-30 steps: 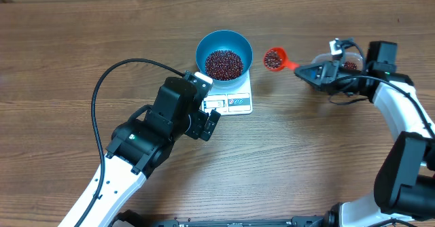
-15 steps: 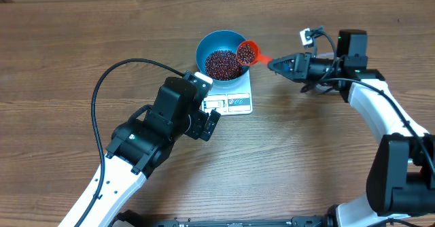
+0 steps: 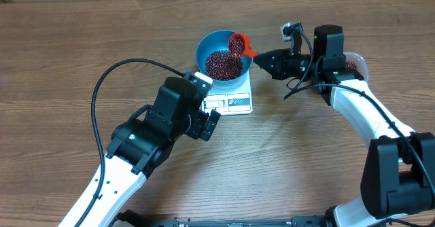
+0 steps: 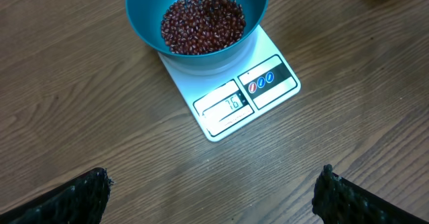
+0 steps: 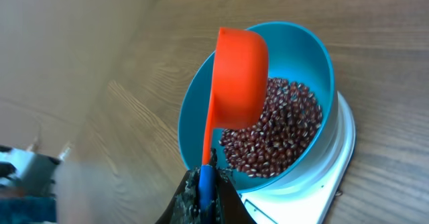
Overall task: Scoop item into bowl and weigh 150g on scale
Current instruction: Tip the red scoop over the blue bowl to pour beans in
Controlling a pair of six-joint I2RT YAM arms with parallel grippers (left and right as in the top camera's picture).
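Note:
The blue bowl (image 3: 224, 43) sits on the white scale (image 3: 234, 101), with a pile of dark red beans (image 3: 223, 64) inside. My right gripper (image 3: 262, 57) is shut on the handle of an orange scoop (image 3: 237, 44), which is tilted over the bowl's right rim with beans in its cup. In the right wrist view the scoop (image 5: 238, 76) is turned on its side above the beans (image 5: 275, 137), and the gripper (image 5: 206, 184) pinches its blue handle end. My left gripper (image 4: 214, 196) hangs open over bare table in front of the scale (image 4: 231, 100), holding nothing.
A clear tub (image 3: 353, 62) with beans stands behind my right arm at the right. A black cable (image 3: 112, 77) loops across the table at the left. The left arm (image 3: 156, 128) lies just in front of the scale.
My right gripper has carried the scoop leftward from beside the tub to over the bowl and tilted it. The left arm has not moved.

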